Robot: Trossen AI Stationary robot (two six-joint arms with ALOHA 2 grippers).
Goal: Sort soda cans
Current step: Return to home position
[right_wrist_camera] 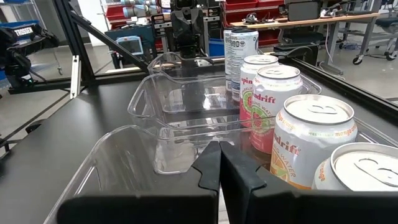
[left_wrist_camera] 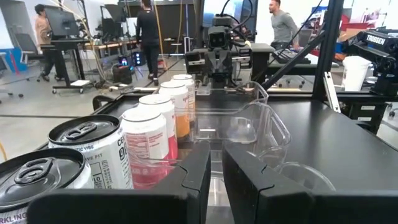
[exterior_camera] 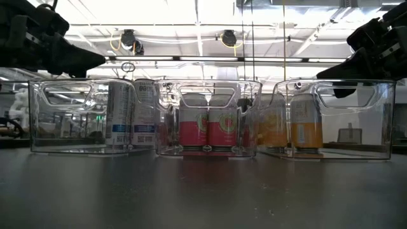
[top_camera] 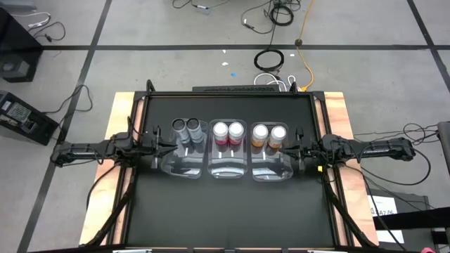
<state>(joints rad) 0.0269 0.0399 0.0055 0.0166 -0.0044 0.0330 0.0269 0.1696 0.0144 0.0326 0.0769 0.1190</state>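
Note:
Three clear bins stand in a row across the middle of the black table. The left bin [top_camera: 184, 160] holds two white soda cans [top_camera: 185, 128], the middle bin [top_camera: 228, 165] two pink-red cans [top_camera: 228, 131], and the right bin [top_camera: 271, 167] two orange cans [top_camera: 268, 133]. All the cans stand upright on the bin floors at the far ends. My left gripper [top_camera: 165, 145] [left_wrist_camera: 216, 177] hangs shut and level over the outer part of the left bin. My right gripper [top_camera: 299, 149] [right_wrist_camera: 219, 165] hangs shut over the outer part of the right bin. Both sit above rim height in the low view.
The near halves of the bins hold no cans. Bare black tabletop [top_camera: 225, 218] stretches from the bins to the near edge. Wooden borders [top_camera: 337, 112] frame the table. People [left_wrist_camera: 149, 31] stand at workbenches in the room beyond.

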